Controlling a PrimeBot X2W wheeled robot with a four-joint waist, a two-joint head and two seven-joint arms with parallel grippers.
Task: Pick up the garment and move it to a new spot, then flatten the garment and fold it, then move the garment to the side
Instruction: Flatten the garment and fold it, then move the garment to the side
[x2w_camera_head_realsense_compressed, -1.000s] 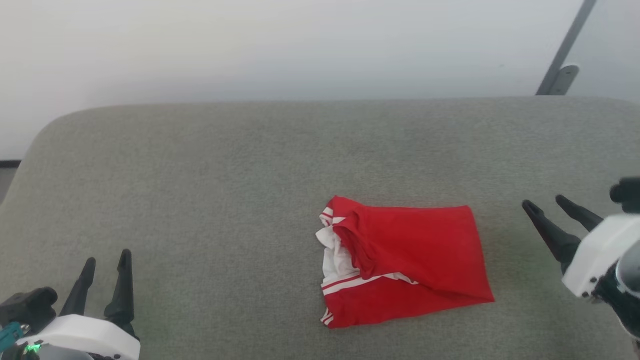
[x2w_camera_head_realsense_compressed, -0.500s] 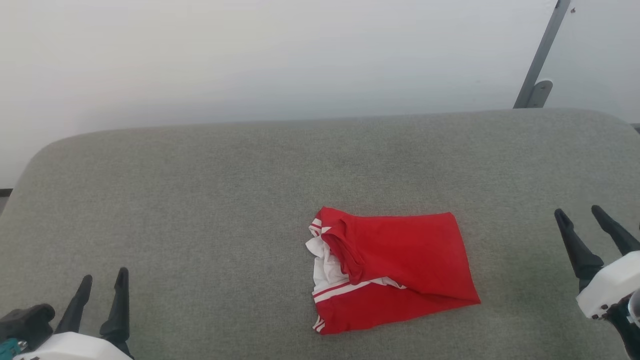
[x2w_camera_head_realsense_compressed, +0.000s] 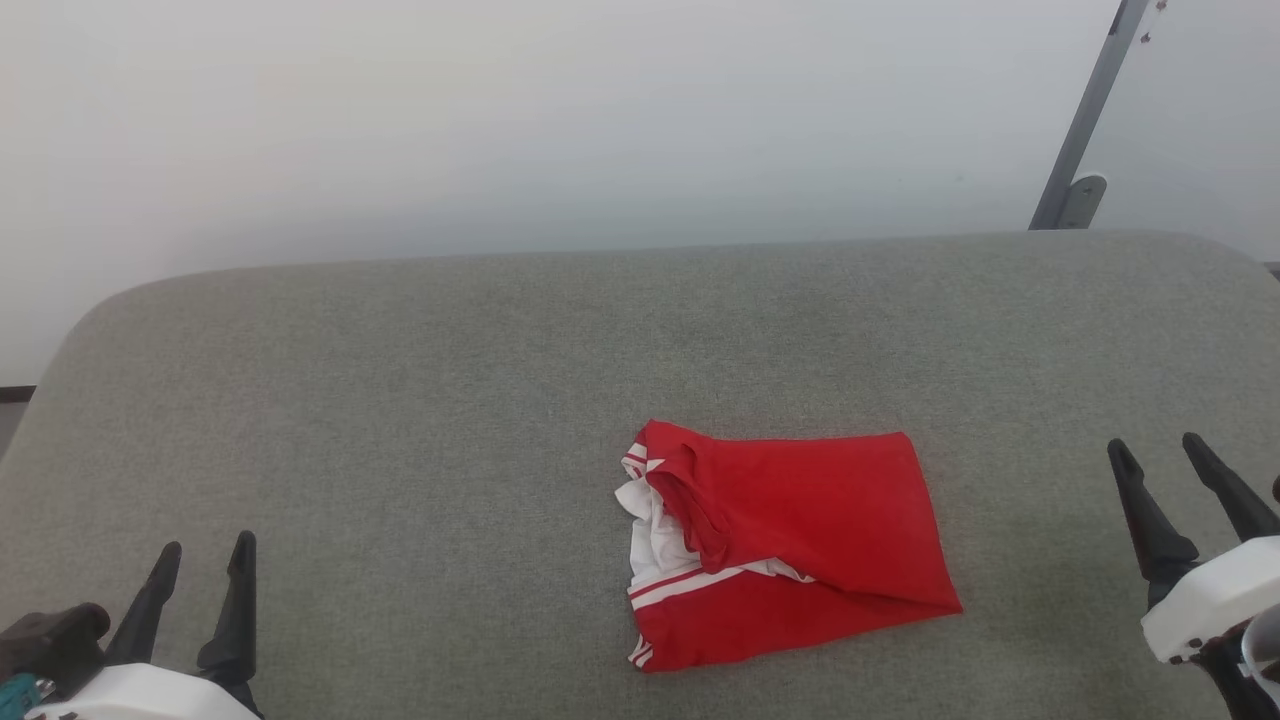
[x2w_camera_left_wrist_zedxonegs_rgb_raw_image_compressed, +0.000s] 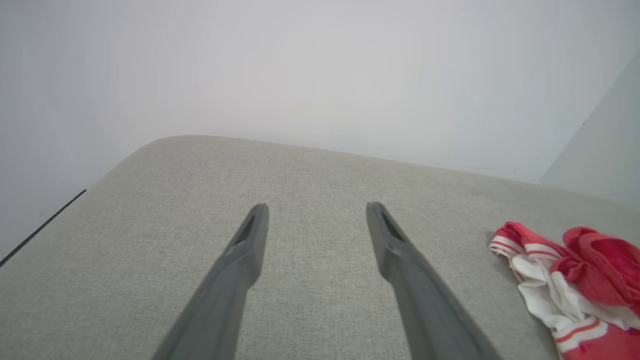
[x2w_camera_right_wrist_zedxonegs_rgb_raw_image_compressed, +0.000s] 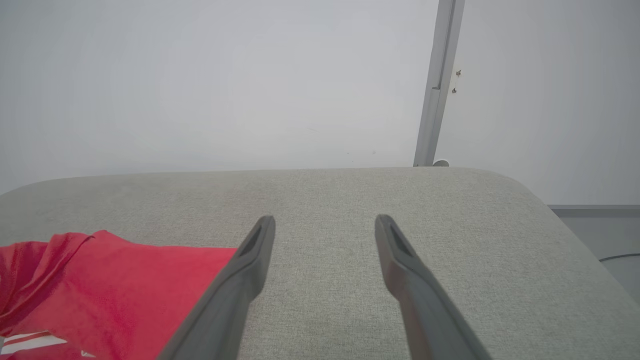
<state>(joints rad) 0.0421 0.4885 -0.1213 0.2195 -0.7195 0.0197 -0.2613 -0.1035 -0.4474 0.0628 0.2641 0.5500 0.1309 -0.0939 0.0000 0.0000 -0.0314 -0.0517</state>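
A red garment (x2w_camera_head_realsense_compressed: 790, 545) lies on a grey pad (x2w_camera_head_realsense_compressed: 400, 400), a little right of the pad's middle and toward its near edge. It is loosely doubled over, with white lining and striped hem spilling out at its left end. The left gripper (x2w_camera_head_realsense_compressed: 207, 545) hovers over the pad's near left corner and the right gripper (x2w_camera_head_realsense_compressed: 1155, 445) over the pad's near right edge. Each has its 2 fingers spread wide with nothing between them, well apart from the garment. The scene fits 2 stages: a rumpled heap waiting to be lifted, or a rough fold already set down. If a grasp follows, the soft cloth will want a pinch at a free edge. The left wrist view shows the bunched lining and stripes up close. The right wrist view shows the plain red side, plus a grey pole (x2w_camera_right_wrist_zedxonegs_rgb_raw_image_compressed: 437, 85) behind the pad's far right corner.
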